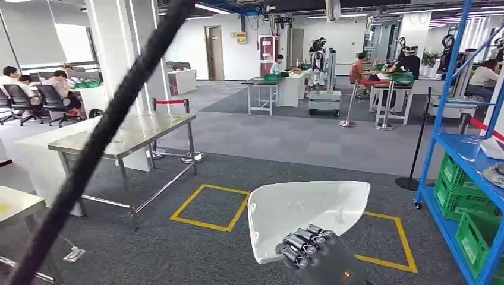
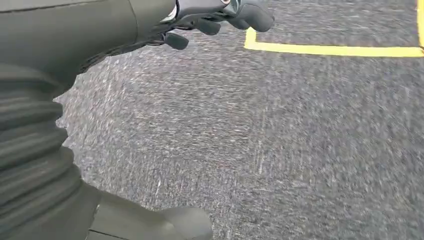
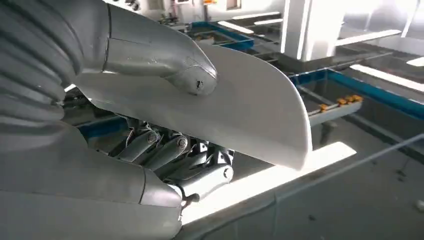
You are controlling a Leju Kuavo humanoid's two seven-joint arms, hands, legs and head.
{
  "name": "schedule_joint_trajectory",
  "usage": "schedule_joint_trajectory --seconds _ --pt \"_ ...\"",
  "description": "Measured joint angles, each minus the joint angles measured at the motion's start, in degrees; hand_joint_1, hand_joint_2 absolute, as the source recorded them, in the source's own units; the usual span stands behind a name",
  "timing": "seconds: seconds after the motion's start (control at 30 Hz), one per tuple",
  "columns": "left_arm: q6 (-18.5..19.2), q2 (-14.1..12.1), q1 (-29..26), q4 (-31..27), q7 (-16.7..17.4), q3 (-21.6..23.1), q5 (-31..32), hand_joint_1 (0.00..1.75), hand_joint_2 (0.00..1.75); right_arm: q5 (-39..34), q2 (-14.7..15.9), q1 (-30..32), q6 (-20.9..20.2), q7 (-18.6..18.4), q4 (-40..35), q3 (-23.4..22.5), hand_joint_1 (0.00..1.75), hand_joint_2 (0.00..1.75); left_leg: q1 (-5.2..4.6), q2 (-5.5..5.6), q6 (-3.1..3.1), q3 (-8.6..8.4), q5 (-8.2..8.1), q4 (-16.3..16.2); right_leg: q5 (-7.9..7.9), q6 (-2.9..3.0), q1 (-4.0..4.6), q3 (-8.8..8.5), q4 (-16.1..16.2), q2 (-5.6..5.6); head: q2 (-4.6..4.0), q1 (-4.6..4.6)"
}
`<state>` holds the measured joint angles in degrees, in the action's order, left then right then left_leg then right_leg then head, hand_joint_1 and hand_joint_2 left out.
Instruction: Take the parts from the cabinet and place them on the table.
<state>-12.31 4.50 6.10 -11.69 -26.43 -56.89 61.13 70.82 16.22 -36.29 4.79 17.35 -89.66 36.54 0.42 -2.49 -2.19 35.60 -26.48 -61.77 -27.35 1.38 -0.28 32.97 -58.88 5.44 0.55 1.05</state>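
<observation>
floor: grey carpet (image 1: 178,249) with yellow tape squares (image 1: 209,206)
table: steel table (image 1: 128,135), left of the squares
cabinet: blue rack (image 1: 469,148) with green crates (image 1: 460,187), far right
right hand (image 1: 312,252): clamped on white part (image 1: 306,211), held over the carpet
left hand (image 2: 210,17): hanging over carpet, fingers curled, can't tell if it's closed

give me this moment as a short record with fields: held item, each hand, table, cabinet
held item: white curved plastic shell part, gripped at its near edge
right hand: right hand grips the part, thumb on one face, dark fingers under the other
left hand: left hand hangs over grey carpet, holds nothing, fingers partly curled
table: steel-topped table ahead on the left, part not yet on it
cabinet: blue metal shelf rack on the right, green crates low in it
</observation>
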Motion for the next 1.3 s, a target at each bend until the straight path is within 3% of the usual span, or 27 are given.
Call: schedule_joint_trajectory --seconds 0.03,0.17,0.2,0.23,0.27,0.33,0.37,0.4,0.47,0.5,0.53,0.57,0.67,0.7,0.73,0.77,0.83,0.87,0.9,0.93,1.0,1.03,1.07,1.1,1.2,1.27,1.3 --pt "0.0 0.0 0.2 0.0 0.0 0.0 0.0 0.0 1.75 0.0 0.0 0.0 0.0 0.0 0.0 -0.1 1.61 1.75 -0.4 -3.25 0.59 -1.17 -0.23 2.7 -0.27 -0.33 0.42 0.0 -0.2 0.53 0.0 -0.09" --pt "0.0 0.0 0.2 0.0 0.2 0.0 0.0 0.0 1.75 0.6 -0.1 -0.3 0.0 0.2 0.0 -0.1 1.61 1.75 -0.57 -0.37 1.77 -0.98 0.47 2.7 -0.43 -1.42 0.49 -0.52 -0.1 2.88 0.0 0.02" --pt "0.0 0.0 0.1 0.0 0.2 0.0 0.0 0.0 1.75 0.9 -0.1 -0.7 0.0 0.3 0.1 -0.1 1.61 1.75 -0.04 0.4 2.32 -1.36 0.87 3.2 -0.87 -2.04 0.09 -0.36 -0.4 1.53 0.0 0.04" --pt "0.0 0.0 0.3 0.0 0.3 0.0 0.0 0.0 1.75 1.0 -0.1 -1.3 0.0 0.6 0.2 -0.1 1.61 1.75 0.03 1.14 2.63 -1.3 0.99 3.2 -2.17 -2.33 -0.23 0.36 -2.3 -2.71 0.0 0.07" --pt "0.0 0.0 0.5 -0.1 0.4 0.0 0.0 0.0 1.75 1.1 -0.2 -1.8 -0.1 1.1 0.3 -0.1 1.61 1.75 0.09 1.8 2.89 -1.18 1.09 3.2 -4.19 -2.45 -0.25 2.02 -5.9 -4.38 0.0 0.17" --pt "0.0 0.0 0.9 0.0 0.4 -0.1 -0.1 0.0 1.75 1.1 -0.2 -2.6 -0.7 1.3 0.9 0.1 1.61 1.75 0.07 3.33 3.05 -0.99 1.13 3.2 -7.85 -2.73 -0.26 6.47 -14.9 -5.15 0.0 0.22" --pt "0.0 0.0 0.9 0.0 0.4 -0.1 -0.1 0.0 1.75 1.0 -0.3 -2.9 -0.8 1.5 1.3 0.2 1.61 1.75 0.06 4.22 3.05 -0.85 1.15 3.1 -8.41 -2.74 -0.25 8.17 -17.9 -5.16 0.0 0.2" --pt "0.0 0.0 0.9 0.0 0.5 -0.2 -0.2 0.0 1.75 0.9 -0.5 -3.1 -1.0 1.6 1.6 0.2 1.61 1.75 0.07 5.1 3.04 -0.82 1.16 2.9 -7.44 -2.67 -0.28 8.42 -17.9 -5.17 0.0 0.24" --pt "0.0 0.1 0.8 0.0 0.5 -0.2 -0.5 0.0 1.75 0.7 -0.9 -4.0 -1.0 1.7 2.1 0.2 1.61 1.75 0.15 6.85 2.91 -0.83 1.16 2.6 -2.7 -2.42 -0.43 5.17 -10.7 -5.67 0.0 0.26" --pt "0.0 0.2 0.9 0.0 0.5 -0.2 -0.5 0.0 1.75 0.6 -1.1 -4.4 -1.0 1.8 2.3 0.2 1.61 1.75 0.21 7.68 2.73 -0.83 1.16 2.5 -0.04 -2.25 -0.57 2.46 -5.1 -6.94 0.0 0.26" --pt "0.0 0.2 0.9 0.0 0.5 -0.2 -0.5 0.0 1.75 0.6 -1.2 -4.8 -1.0 1.9 2.4 0.2 1.61 1.75 0.32 8.35 2.46 -0.7 1.2 2.5 0.09 -2.06 -0.82 0.89 -1.5 -9.55 0.0 0.28" --pt "0.0 0.2 1.0 0.0 0.5 -0.2 -0.5 0.0 1.75 0.5 -1.4 -4.9 -1.0 1.9 2.5 0.2 1.61 1.75 0.06 9.08 1.92 -0.32 1.25 2.2 -0.38 -2.14 -0.79 0.46 -0.4 -10.32 0.0 0.22" --pt "-0.1 0.2 0.5 0.0 0.5 -0.2 -0.5 0.0 1.75 0.5 -1.9 -5.3 -1.1 1.9 2.9 0.2 1.61 1.75 0.58 11.01 0.52 0.17 1.95 3.2 -0.18 -1.46 -0.21 0.19 -0.4 -8.54 0.0 0.26" --pt "-0.1 0.0 0.5 -0.1 0.5 -0.3 -0.5 0.0 1.75 0.5 -2.2 -5.5 -1.1 1.9 2.9 0.2 1.61 1.75 0.49 11.15 0.18 0.56 1.98 3.1 0.26 -0.9 -0.81 0.01 0.3 -7.58 0.0 0.24" --pt "-0.1 0.2 0.4 0.0 0.5 -0.3 -0.5 0.0 1.75 0.5 -2.5 -5.7 -1.1 1.9 3.0 0.2 1.61 1.75 0.17 7.53 0.15 0.95 1.29 2.1 0.46 -0.44 -0.73 -0.19 0.7 -6.93 0.0 0.15" --pt "-0.1 0.2 0.6 0.0 0.5 -0.3 -0.5 0.0 1.75 0.5 -2.5 -5.9 -1.0 1.9 3.0 0.2 1.61 1.75 0.1 4.86 0.04 2.41 -0.65 -0.7 0.48 0.02 -0.62 -0.22 0.7 -6.16 0.0 0.0" --pt "-0.1 0.3 0.9 0.0 0.5 -0.3 -0.6 0.0 1.75 0.5 -2.6 -5.9 -1.1 1.9 3.2 0.2 1.61 1.75 0.22 3.24 -0.29 6.85 -4.9 -9.9 0.32 0.27 -0.32 -0.23 0.7 -4.42 0.0 0.0" --pt "-0.1 0.3 0.8 0.0 0.5 -0.3 -0.6 0.0 1.75 0.5 -2.6 -5.8 -1.1 1.9 3.3 0.3 1.61 1.75 0.27 3.14 -0.44 8.57 -5.89 -13.5 0.26 0.32 -0.27 -0.21 0.7 -3.56 0.0 0.0" --pt "-0.1 0.3 0.7 0.0 0.5 -0.3 -0.6 0.0 1.75 0.5 -2.6 -5.8 -1.1 1.9 3.5 0.4 1.61 1.75 0.31 3.1 -0.54 8.89 -5.48 -14.2 0.22 0.33 -0.25 -0.25 0.7 -2.85 0.0 0.0" --pt "-0.1 0.3 0.6 0.0 0.5 -0.3 -0.6 0.0 1.75 0.5 -2.6 -5.8 -1.1 1.9 3.6 0.5 1.61 1.75 0.32 2.96 -0.6 7.94 -4.0 -12.4 0.14 0.24 -0.26 -0.3 0.7 -2.18 0.0 0.0" --pt "-0.1 0.2 0.7 0.0 0.5 -0.3 -0.6 0.0 1.75 0.5 -2.7 -5.8 -1.1 1.9 3.6 0.5 1.61 1.75 0.35 1.49 -0.55 2.68 0.75 -2.6 -0.2 -0.1 -0.28 -0.54 0.5 -0.72 0.0 -0.02" --pt "-0.1 0.2 0.7 0.0 0.5 -0.3 -0.6 0.0 1.75 0.5 -2.8 -6.0 -1.1 1.9 3.7 0.5 1.61 1.75 0.29 -0.71 -0.41 0.24 1.91 2.0 -0.47 -0.39 -0.23 -0.65 0.3 -0.12 0.0 -0.02" --pt "-0.1 0.2 0.8 0.0 0.5 -0.3 -0.6 0.0 1.75 0.5 -2.8 -6.1 -1.1 1.9 3.7 0.5 1.61 1.75 -0.26 -1.58 0.36 -0.27 1.29 2.5 -0.76 -0.84 0.29 -0.55 0.0 0.27 0.0 -0.02" --pt "-0.1 0.2 0.8 0.0 0.4 -0.3 -0.6 0.0 1.75 0.5 -3.0 -6.4 -1.1 2.1 4.0 0.5 1.61 1.75 -0.16 -0.73 1.06 -0.01 1.48 2.5 -0.8 -1.04 0.32 -0.59 0.0 0.7 0.0 0.15" --pt "-0.1 0.2 0.5 0.0 0.3 -0.6 -0.7 0.0 1.75 0.4 -3.7 -7.3 -1.0 2.1 4.5 0.6 1.61 1.75 -0.15 1.1 1.98 0.12 1.66 2.7 -1.05 -1.85 0.3 -1.16 0.3 2.27 0.0 0.15" --pt "-0.1 0.3 0.6 0.0 0.1 -0.7 -0.7 0.0 1.75 0.3 -4.0 -7.9 -1.0 2.2 4.9 0.6 1.61 1.75 0.39 2.21 2.51 -0.05 1.92 3.0 -3.03 -2.66 -0.23 0.14 -2.8 -2.79 0.0 0.24" --pt "-0.1 0.3 0.8 0.0 0.0 -0.7 -0.7 0.0 1.75 0.3 -4.0 -8.2 -1.0 2.2 5.0 0.6 1.61 1.75 0.45 2.68 2.85 -0.01 1.99 3.0 -4.91 -2.79 -0.26 1.99 -6.6 -4.17 0.0 0.31"
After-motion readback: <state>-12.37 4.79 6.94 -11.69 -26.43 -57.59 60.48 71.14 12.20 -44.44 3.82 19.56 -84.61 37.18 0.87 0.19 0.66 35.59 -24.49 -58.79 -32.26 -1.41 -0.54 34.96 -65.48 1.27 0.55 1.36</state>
